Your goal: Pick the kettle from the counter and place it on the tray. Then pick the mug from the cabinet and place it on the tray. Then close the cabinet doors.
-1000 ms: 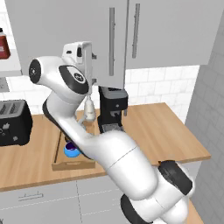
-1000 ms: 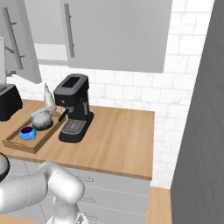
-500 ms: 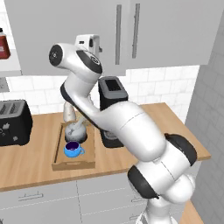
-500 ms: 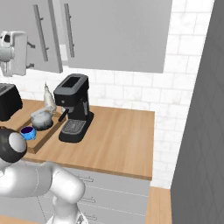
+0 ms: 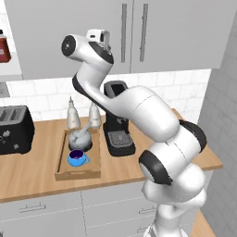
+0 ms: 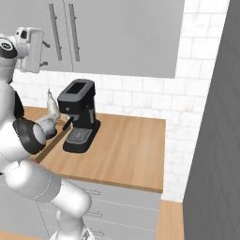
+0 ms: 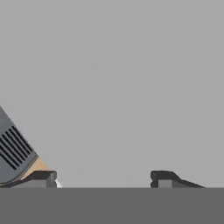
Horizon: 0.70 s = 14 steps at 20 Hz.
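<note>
**Doors shut, tray loaded: gripper sitting against the cabinet front**

You are looking at both cabinet doors [image 5: 134,34] lying flush, bar handles side by side, so the closing step appears complete. Below, the kettle [image 5: 80,138] and the blue mug [image 5: 77,158] are sitting together in the wooden tray [image 5: 60,159] on the counter [image 5: 28,169], beside the coffee machine [image 5: 117,119] and near the toaster [image 5: 14,129]. The gripper [image 7: 103,178] is facing flat grey door panel at close range, fingers spread wide and holding nothing, a pose I judge suited to pushing rather than grasping.
</note>
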Available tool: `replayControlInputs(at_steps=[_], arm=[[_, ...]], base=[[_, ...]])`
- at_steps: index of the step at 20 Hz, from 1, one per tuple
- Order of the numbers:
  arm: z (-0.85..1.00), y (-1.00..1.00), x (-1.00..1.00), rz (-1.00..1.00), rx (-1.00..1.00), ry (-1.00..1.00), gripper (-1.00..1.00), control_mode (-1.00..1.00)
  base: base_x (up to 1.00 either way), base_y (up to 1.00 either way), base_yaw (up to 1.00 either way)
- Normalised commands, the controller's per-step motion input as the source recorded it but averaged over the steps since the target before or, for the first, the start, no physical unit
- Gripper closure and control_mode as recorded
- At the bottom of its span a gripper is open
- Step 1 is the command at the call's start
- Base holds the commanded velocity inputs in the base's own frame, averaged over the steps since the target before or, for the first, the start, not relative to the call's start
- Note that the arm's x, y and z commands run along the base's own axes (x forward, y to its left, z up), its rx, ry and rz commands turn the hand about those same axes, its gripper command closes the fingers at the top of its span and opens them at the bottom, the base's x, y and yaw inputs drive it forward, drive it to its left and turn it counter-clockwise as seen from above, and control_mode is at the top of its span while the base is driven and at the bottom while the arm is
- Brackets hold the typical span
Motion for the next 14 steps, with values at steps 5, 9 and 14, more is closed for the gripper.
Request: replayControlInputs(at_steps=[5,9,14], arm=[[0.00,-0.30,0.16,0.07,0.00,-0.02,-1.00,-1.00],[-0.01,-0.30,0.16,0.08,0.00,-0.01,-1.00,-1.00],[-0.05,-0.33,0.12,0.11,0.02,-0.01,-1.00,-1.00]], base=[[0.00,0.00,0.00],[0.00,0.00,0.00],[0.00,0.00,0.00]])
